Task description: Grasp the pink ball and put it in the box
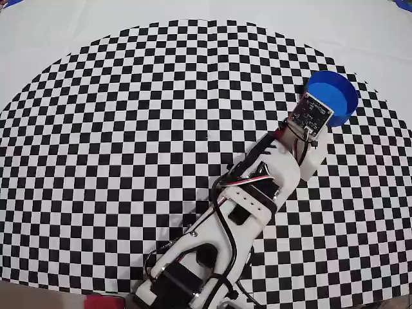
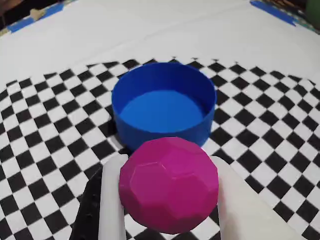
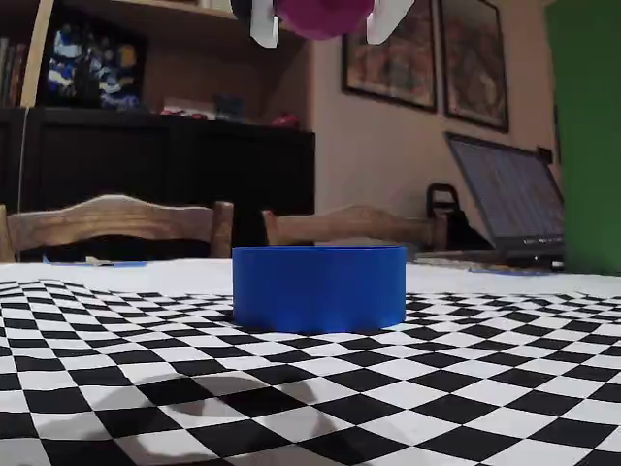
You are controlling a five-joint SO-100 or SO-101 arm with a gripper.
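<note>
Closest to the wrist camera, a faceted magenta-pink ball (image 2: 169,185) with flat polygonal faces and a matte plastic look sits clamped between the two white fingers (image 2: 111,200) of the gripper (image 2: 169,200); the jaws press on its left and right sides and carry it clear of the desk. Beyond it in that view stands the round bright blue box (image 2: 164,106), a low-walled cylinder with an empty floor, resting on a black-and-white checkered mat (image 2: 45,150).

From the low fixed view, going left to right, two wooden chair backs (image 3: 116,218) rise behind the desk, the blue box (image 3: 319,287) stands at the middle, and an open laptop (image 3: 509,209) sits at the far right. The ball (image 3: 323,16) hangs at the top edge, high above the box, with white fingertips on either side.

Seen from overhead, the white arm (image 1: 248,199) reaches diagonally from the bottom toward the upper right, its wrist covering the near-left rim of the box (image 1: 335,93); the ball is hidden beneath it.
</note>
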